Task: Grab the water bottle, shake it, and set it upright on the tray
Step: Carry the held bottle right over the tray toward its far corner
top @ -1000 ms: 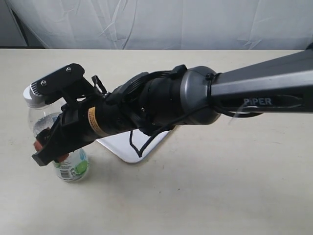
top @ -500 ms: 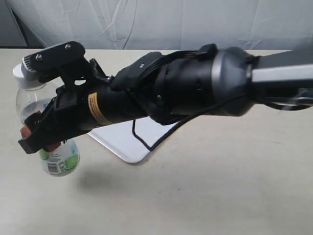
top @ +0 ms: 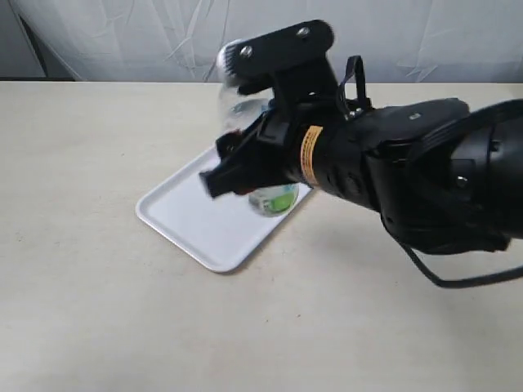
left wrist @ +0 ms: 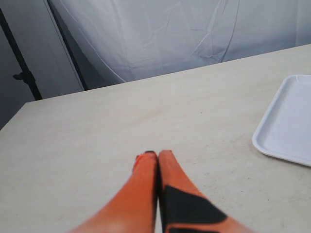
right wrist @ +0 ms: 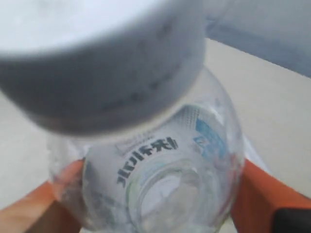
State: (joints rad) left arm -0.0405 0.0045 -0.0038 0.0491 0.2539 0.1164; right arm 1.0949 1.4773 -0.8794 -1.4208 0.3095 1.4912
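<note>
The water bottle (top: 276,198) hangs in the air above the white tray (top: 196,220), held upright with its white cap (top: 229,55) up, blurred by motion. My right gripper (top: 245,167) is shut on the bottle's clear body. In the right wrist view the cap (right wrist: 97,63) fills the top and the orange fingers (right wrist: 262,194) press the bottle (right wrist: 160,184) from both sides. My left gripper (left wrist: 156,154) is shut with nothing in it, high over bare table, the tray's edge (left wrist: 286,121) off to one side.
The beige table (top: 98,147) spreads around the tray. A white cloth backdrop (top: 163,41) hangs behind the table's far edge. The right arm's thick black body (top: 425,180) reaches over the table's right half.
The right gripper has carried the bottle from the left, beside the tray, up and rightward to above the tray's far side. The arm has swung closer to the camera.
</note>
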